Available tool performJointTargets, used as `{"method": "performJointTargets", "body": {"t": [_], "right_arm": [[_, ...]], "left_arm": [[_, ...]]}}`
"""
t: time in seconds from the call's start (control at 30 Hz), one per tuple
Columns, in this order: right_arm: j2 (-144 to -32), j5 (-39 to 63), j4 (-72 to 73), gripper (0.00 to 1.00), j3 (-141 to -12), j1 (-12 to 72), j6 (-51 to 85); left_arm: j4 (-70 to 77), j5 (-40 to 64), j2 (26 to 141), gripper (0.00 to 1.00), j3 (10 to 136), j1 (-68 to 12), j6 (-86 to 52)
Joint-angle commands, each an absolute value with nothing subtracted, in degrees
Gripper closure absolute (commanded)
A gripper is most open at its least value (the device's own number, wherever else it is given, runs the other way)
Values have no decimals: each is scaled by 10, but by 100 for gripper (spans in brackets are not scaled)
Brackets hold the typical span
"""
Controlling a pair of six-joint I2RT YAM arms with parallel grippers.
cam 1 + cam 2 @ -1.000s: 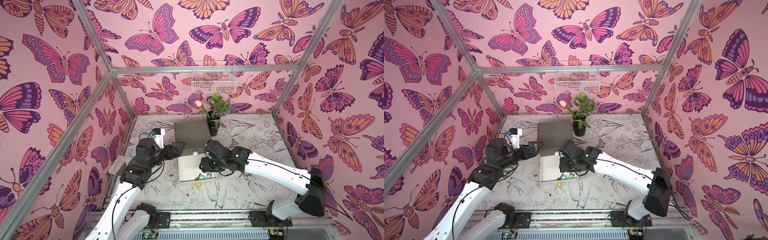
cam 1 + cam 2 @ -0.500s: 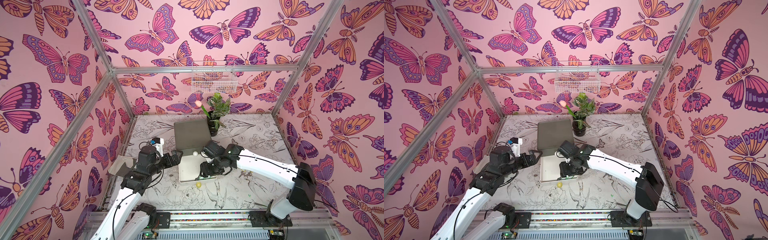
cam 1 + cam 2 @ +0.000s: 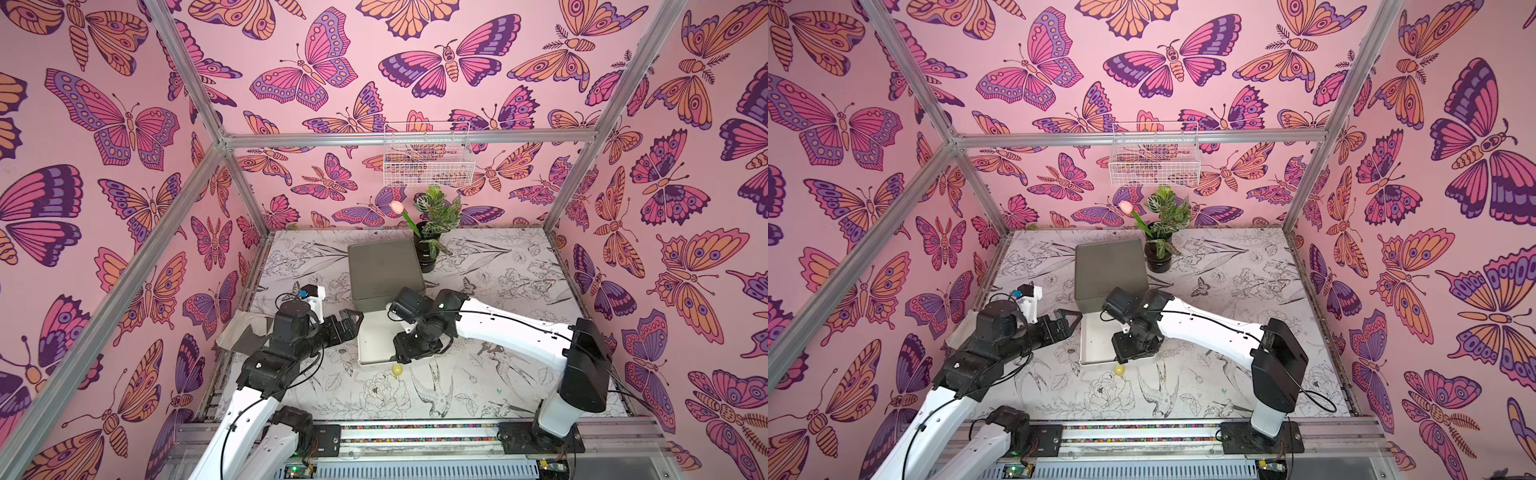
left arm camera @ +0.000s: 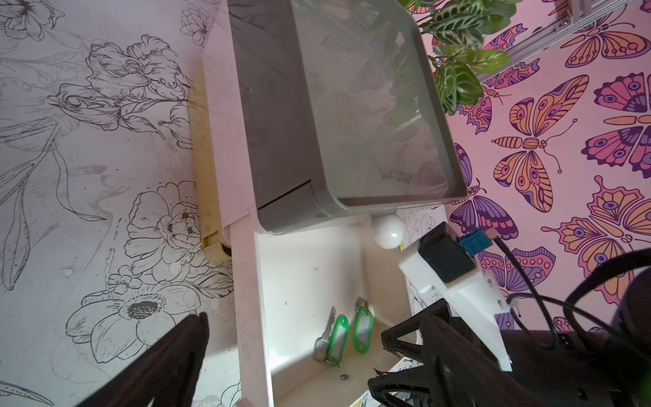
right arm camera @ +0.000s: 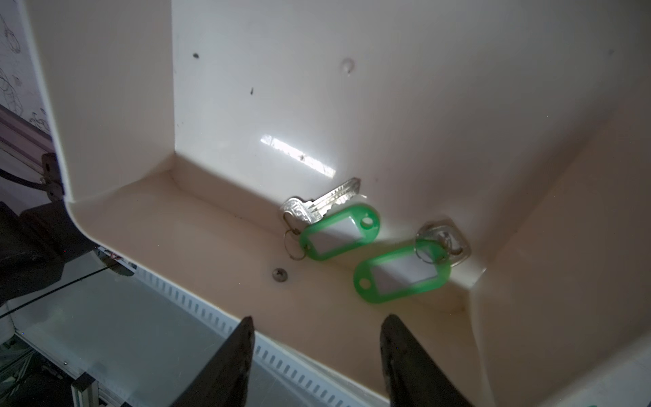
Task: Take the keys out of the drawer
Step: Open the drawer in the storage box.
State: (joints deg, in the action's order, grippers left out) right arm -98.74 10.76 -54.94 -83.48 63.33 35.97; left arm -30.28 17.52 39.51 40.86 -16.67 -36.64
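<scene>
Remaining: two silver keys with green plastic tags, in open white plastic drawer, front end.
Right gripper: parted, empty, above them.
Left gripper: spread wide beside drawer.

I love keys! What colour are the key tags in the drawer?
Both tags are green with white label inserts, clearest in the right wrist view.
</scene>
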Motion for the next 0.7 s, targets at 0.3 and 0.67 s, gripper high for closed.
{"method": "performJointTargets", "body": {"t": [0.3,0.67], "right_arm": [[-1009,130,-558,39,-861,639,352],[-975,149,-560,39,-823,640,326]], "left_arm": [[-318,179,407,1,404,-165,-349],[-324,247,382,1,347,-164,-410]]}}
